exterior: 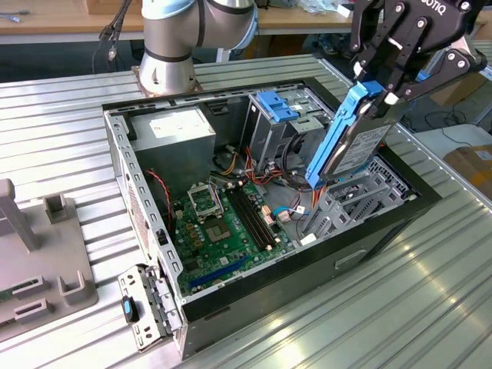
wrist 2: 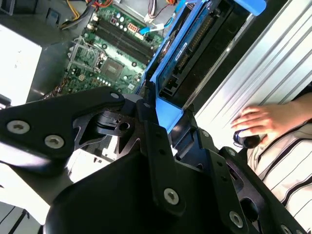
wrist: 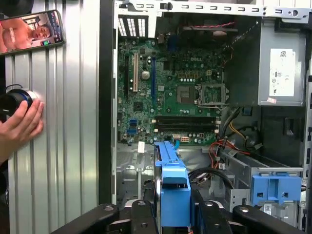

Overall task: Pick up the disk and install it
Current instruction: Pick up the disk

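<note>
My gripper (exterior: 377, 86) is shut on the disk (exterior: 350, 142), a grey metal drive in a bright blue carrier frame. The disk hangs on edge, tilted, over the open computer case (exterior: 384, 223) at the exterior view's right. Its lower end is just above the grey drive bay (exterior: 355, 201). In the first wrist view the blue carrier edge (wrist: 170, 178) stands between my black fingers (wrist: 141, 217), above the case floor. In the second wrist view the disk (wrist 2: 195, 46) runs out from my gripper (wrist 2: 163, 114) toward the motherboard.
Inside the case are a green motherboard (exterior: 223, 223), a grey power-supply box (exterior: 173, 134) and a metal drive cage with a blue bracket (exterior: 278, 106). Red and black cables (exterior: 257, 165) lie near the bay. A person's hand (wrist: 19, 124) rests on the ribbed table beside a phone (wrist: 31, 30).
</note>
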Controlling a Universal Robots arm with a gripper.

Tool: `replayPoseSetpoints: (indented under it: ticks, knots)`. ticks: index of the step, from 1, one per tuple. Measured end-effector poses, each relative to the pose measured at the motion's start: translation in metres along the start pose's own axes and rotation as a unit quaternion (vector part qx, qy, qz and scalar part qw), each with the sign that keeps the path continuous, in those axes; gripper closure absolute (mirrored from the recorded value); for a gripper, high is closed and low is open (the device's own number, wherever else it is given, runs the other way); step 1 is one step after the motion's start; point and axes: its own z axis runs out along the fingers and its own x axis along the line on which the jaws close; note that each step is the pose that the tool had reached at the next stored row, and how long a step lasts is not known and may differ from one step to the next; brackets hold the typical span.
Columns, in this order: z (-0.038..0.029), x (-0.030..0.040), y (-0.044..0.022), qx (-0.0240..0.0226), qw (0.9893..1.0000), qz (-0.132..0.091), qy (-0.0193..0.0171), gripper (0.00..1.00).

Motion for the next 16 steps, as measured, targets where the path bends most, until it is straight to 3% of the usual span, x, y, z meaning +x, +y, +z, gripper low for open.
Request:
replayPoseSetpoints:
  ticks: [1, 4, 11, 16]
  knots:
    - [0.0001, 0.0000, -0.0044, -0.0001, 1.0000, 0.000, 0.0001, 0.64]
    - [0.0007, 0.0003, -0.0270, -0.0003, 1.0000, 0.000, 0.0004, 0.64]
    - [0.0014, 0.0005, -0.0516, -0.0006, 1.0000, 0.000, 0.0008, 0.64]
    - [0.0013, 0.0139, -0.0524, -0.0006, 1.0000, 0.000, 0.0008, 0.64]
